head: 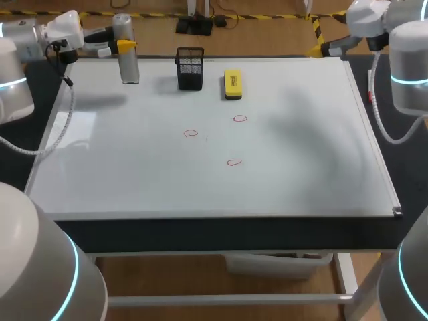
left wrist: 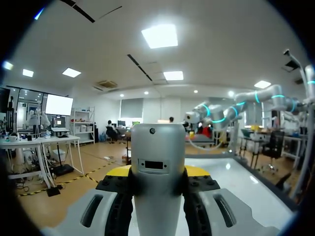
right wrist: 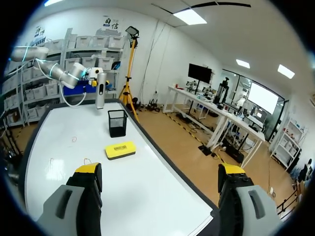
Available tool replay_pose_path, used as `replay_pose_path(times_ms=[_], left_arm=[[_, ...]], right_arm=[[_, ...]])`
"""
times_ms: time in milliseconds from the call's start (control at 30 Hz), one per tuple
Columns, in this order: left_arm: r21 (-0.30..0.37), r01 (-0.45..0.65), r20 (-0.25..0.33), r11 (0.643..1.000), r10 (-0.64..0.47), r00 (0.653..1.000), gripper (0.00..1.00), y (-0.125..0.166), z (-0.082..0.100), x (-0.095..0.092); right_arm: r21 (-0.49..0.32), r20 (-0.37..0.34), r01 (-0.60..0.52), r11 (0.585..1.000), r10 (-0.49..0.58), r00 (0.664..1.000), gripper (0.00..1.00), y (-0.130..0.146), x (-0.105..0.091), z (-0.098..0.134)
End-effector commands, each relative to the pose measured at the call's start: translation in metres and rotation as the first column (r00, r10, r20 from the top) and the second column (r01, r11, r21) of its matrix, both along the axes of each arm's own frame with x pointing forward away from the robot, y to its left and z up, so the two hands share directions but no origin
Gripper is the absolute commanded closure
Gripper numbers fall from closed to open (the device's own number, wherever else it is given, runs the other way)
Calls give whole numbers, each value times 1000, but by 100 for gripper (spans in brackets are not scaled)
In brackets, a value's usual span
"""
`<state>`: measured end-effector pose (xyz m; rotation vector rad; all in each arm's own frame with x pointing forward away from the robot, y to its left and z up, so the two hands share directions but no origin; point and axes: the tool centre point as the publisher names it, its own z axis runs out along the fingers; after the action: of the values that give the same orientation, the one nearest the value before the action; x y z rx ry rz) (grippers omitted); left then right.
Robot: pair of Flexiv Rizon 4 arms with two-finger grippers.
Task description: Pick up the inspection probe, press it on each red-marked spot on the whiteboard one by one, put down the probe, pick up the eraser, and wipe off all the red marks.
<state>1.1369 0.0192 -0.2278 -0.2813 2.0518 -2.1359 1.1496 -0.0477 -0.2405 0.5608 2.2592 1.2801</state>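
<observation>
The silver-grey cylindrical inspection probe point(left wrist: 157, 147) is being held upright by the left gripper point(left wrist: 157, 173). The gripper's yellow-tipped fingers are being pressed against the probe's upper part from two sides. In the head view the probe is being kept at the far left corner of the white rectangular whiteboard point(head: 301, 174). Its lower end is not touching the board.

The right gripper point(right wrist: 160, 172) is being held by the far right corner of the board. Its fingers are spread wide and nothing is being gripped between them.

The pick-up of the probe is judged as done. Three small red ring marks are being shown intact near the middle of the board: a left one point(head: 191, 133), a far one point(head: 239, 118) and a near one point(head: 233, 162). All three are well apart from the probe, and whether any has been pressed cannot be told. Pressing the marks, setting the probe down, taking up the eraser and wiping are judged as remaining.

The yellow block eraser point(head: 232, 83) is lying flat along the far edge, untouched. A black square mesh holder point(head: 190, 68) is standing between the probe and the eraser. The holder is judged the only obstacle. It is being left beside the direct line from the probe to the marks, and should be cleared by a lifted tool.
</observation>
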Motion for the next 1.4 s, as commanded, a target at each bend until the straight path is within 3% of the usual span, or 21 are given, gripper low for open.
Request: replay_pose_path(times_ms=[33,667,900,1400], left_arm=[[4,-13,1,1000,13,1000,100,-1,3,-4],[4,-13,1,1000,13,1000,100,-1,3,-4],[4,-13,1,1000,13,1000,100,-1,3,-4],[4,-13,1,1000,13,1000,100,-1,3,-4]], right_arm=[[-51,-99,-112,992,106,989,0,11,23,0],[-246,-197,-288,926,243,950,0,77,67,-26],[-296,-257,-397,869,328,909,0,77,72,-26],[-352,-348,-535,768,424,836,0,72,71,-54]])
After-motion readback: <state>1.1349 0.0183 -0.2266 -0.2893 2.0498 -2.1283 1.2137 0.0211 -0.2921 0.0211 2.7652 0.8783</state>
